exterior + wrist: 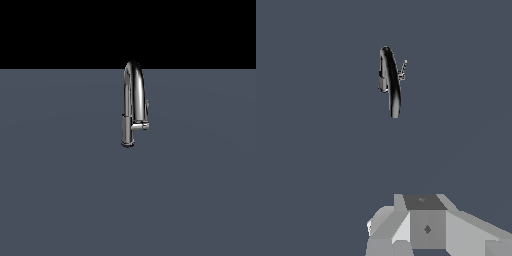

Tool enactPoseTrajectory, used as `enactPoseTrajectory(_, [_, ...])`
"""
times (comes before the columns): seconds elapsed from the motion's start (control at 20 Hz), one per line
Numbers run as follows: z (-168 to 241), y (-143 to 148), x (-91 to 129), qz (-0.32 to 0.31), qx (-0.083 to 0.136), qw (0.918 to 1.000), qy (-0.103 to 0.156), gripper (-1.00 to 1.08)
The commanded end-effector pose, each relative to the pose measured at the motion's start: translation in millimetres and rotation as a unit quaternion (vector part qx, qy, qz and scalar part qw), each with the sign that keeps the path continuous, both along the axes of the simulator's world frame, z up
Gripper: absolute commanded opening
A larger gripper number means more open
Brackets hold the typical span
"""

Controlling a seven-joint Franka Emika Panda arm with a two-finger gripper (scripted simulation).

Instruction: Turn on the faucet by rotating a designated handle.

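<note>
While upright, faucet [390, 82] | handle [403, 68] | well apart from arm [428, 227]

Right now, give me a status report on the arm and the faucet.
Gripper in view only on the wrist camera. Faucet stands alone, handle untouched on the exterior view's right. Nothing in the way.

faucet [133, 95]: shiny chrome with dark and white streaks ahead of my hand
handle [147, 106]: slim, pale chrome-grey
floor [60, 190]: plain slate blue-grey
backdrop [60, 30]: flat black
my gripper [426, 227]: light grey with darker grey panels
</note>
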State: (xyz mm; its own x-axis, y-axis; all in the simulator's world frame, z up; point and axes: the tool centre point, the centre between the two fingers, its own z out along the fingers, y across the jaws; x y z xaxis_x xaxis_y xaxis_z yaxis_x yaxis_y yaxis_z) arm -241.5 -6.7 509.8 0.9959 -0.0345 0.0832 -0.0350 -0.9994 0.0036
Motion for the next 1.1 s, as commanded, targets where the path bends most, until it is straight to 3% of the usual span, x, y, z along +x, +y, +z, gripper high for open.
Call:
enactPoseTrajectory(0.0, [0.0, 0.0, 0.0, 0.0, 0.0, 1.0, 0.0, -1.0])
enactPoseTrajectory(0.55, [-1.6, 0.0, 16.4, -0.016, 0.017, 0.9995, 0.02, -1.0])
enactPoseTrajectory(1.05, [-9.2, -2.1, 60.6, -0.058, 0.064, 0.9935, 0.074, -1.0])
